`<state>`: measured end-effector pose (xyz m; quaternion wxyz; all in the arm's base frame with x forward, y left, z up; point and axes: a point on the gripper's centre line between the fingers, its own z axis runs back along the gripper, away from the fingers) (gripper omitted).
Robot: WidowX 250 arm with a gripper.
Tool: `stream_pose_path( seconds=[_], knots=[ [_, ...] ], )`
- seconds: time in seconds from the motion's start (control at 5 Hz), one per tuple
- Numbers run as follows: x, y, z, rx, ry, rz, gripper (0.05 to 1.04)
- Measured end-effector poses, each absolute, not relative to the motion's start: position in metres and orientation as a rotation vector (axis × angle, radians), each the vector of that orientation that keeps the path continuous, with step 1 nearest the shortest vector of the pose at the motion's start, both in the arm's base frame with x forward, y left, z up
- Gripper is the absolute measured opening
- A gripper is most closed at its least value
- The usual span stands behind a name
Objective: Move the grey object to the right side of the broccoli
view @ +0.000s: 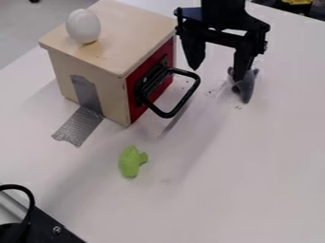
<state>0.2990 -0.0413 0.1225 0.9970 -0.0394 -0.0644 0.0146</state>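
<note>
The robot arm (pixel 222 7) is black all over, with a thick, dark upright section at the top of the camera view. Below it, the black two-finger gripper (pixel 216 75) has a broad, angular frame with shoulder-like corners that slope outward. A crossbar spans the frame, and a narrow opening above it lets the pale surface behind show through. Small rounded knobs, perhaps bolt heads, stud the outer edges. The two fingers (pixel 193 52) are long, black and flat-sided, one tapering to a blunt point.
</note>
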Motion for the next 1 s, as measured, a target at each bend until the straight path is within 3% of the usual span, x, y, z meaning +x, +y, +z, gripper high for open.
stream_pose_path(
  seconds=[0.2,0.4,1.0],
  knots=[
    [0.297,-0.041,0.114,-0.075,-0.100,0.033,0.997],
    [0.319,-0.036,0.100,-0.063,-0.073,0.044,0.997],
    [0.413,-0.031,0.062,-0.058,-0.074,0.053,0.997]
  ],
)
